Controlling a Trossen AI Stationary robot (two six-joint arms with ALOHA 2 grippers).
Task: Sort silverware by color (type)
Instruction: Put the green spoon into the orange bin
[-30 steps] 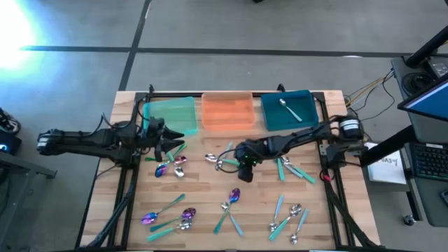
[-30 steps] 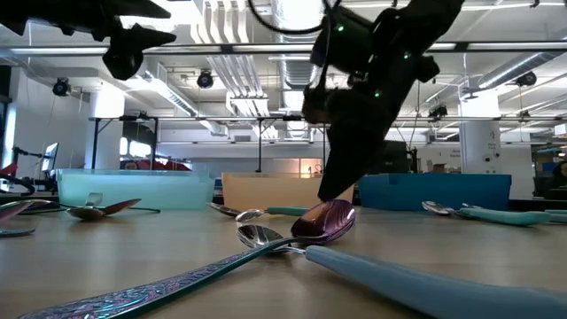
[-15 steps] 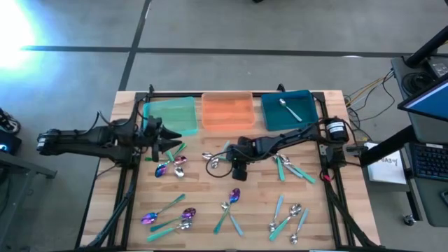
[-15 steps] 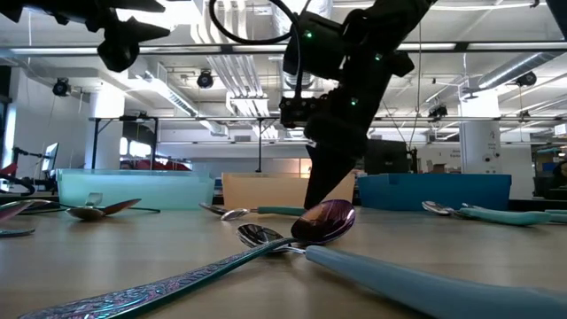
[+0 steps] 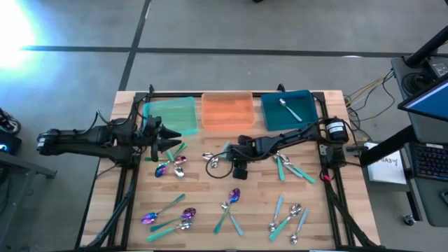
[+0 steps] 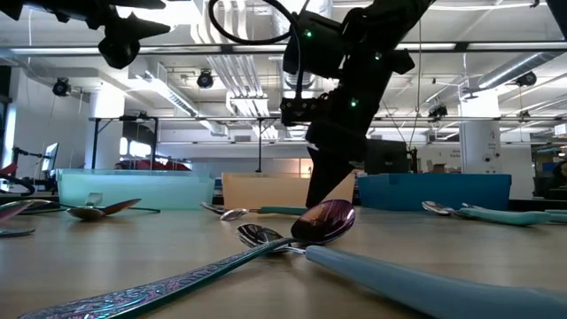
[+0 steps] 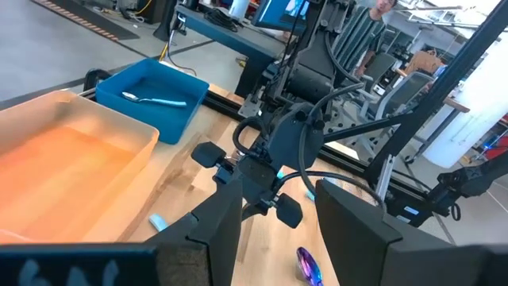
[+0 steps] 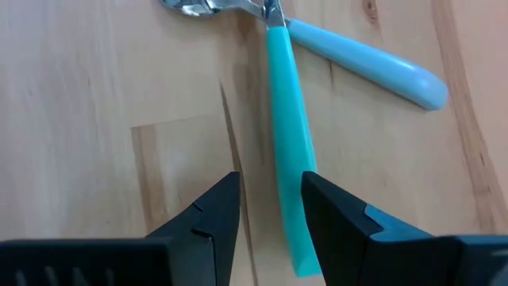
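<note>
Overhead, table-level and wrist cameras share the wooden table point(image 5: 210, 185).

Three trays point(image 5: 227, 112) sit side by side along the table's point(image 5: 203, 189) far edge; the right-hand tray holds one spoon point(image 5: 288, 108). Other spoons lie scattered over the table: a cluster toward the left edge point(image 5: 171, 164), a pair at the centre point(image 5: 213, 159), groups along the near edge point(image 5: 231, 203) and by the right edge point(image 5: 294, 168).

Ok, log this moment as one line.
right tool: open, low over teal-handled spoon, near table centre | left tool: open, waiting by green tray | blue tray: one spoon
</note>
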